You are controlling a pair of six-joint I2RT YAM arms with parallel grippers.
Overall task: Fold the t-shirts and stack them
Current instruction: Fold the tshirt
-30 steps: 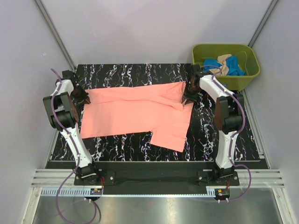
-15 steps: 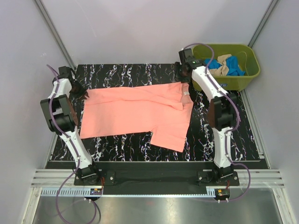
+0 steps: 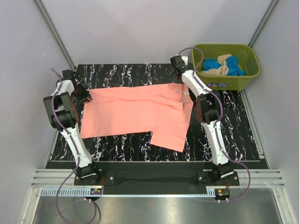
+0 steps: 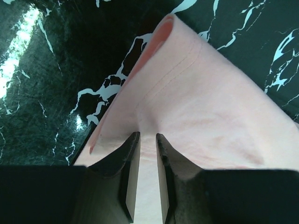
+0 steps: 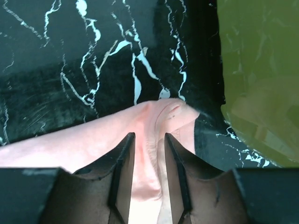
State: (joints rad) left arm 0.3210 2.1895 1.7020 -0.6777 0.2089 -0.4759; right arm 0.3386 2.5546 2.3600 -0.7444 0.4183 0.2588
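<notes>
A salmon-pink t-shirt (image 3: 135, 114) lies spread on the black marbled table. My left gripper (image 3: 85, 94) is at the shirt's far left corner. In the left wrist view its jaws (image 4: 148, 135) stand narrow with the pink cloth (image 4: 201, 107) running between them, the corner curled up ahead. My right gripper (image 3: 183, 80) hangs over the far right corner. Its jaws (image 5: 149, 135) stand part open, with a bunched ridge of the pink cloth (image 5: 93, 140) between them. A blue t-shirt (image 3: 212, 63) and a beige one (image 3: 225, 60) lie crumpled in the tub.
The olive-green tub (image 3: 224, 85) stands at the table's far right, close beside the right gripper, and fills the right of the right wrist view (image 5: 261, 70). Grey walls close in the table on three sides. The arm bases sit at the near edge.
My right arm has reached farther back and swung left, from the shirt's right edge to its far right corner. The left gripper has barely moved. The shirt lies as before.
</notes>
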